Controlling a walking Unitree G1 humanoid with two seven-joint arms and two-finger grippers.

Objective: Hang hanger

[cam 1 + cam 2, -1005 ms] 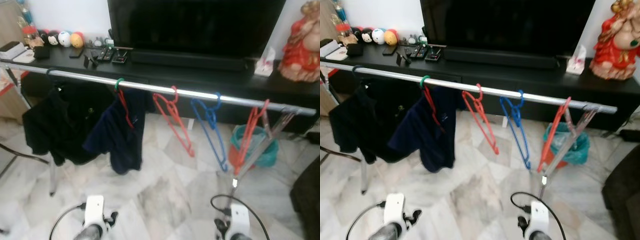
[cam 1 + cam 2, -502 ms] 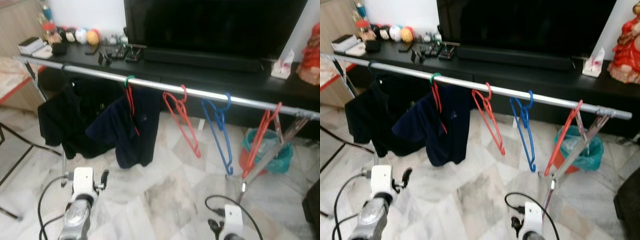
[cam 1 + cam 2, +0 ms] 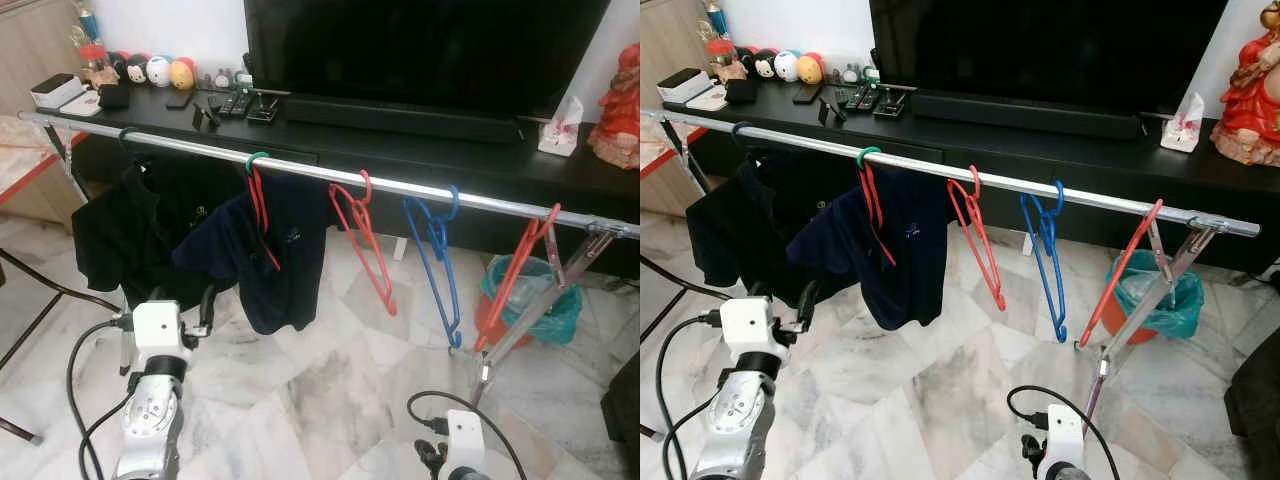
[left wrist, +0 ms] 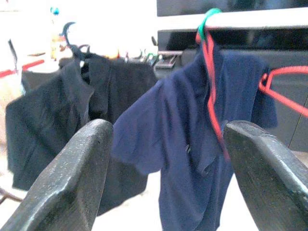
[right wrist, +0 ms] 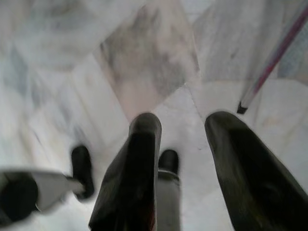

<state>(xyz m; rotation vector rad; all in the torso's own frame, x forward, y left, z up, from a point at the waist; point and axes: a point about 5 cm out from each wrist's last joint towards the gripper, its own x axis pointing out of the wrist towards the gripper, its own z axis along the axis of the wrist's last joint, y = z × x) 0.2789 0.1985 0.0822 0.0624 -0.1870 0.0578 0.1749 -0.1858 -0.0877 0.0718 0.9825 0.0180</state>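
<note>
From my head, the silver rail [image 3: 400, 187] runs left to right before me; a red hanger [image 3: 362, 240] hangs from it, long axis slanting down to the right. At my left wrist, my left gripper [image 4: 168, 159] gapes wide, empty, facing the navy shirt [image 4: 202, 144]. At my right wrist, my right gripper [image 5: 185, 159] is parted, empty, over marble floor [image 5: 144, 62]

Right gripper [image 5: 180, 159] blurred; rail [image 3: 420, 190] end cut off, apparently.

Rail [image 3: 330, 177]: one
Hangers on rail, bare: three — two red [image 3: 362, 240] [image 3: 515, 275], one blue [image 3: 437, 250]
Hangers on rail, with garments: two [image 3: 262, 205] [image 3: 128, 140]
Garments on rail: two — black [image 3: 130, 235], navy [image 3: 265, 250]
</note>
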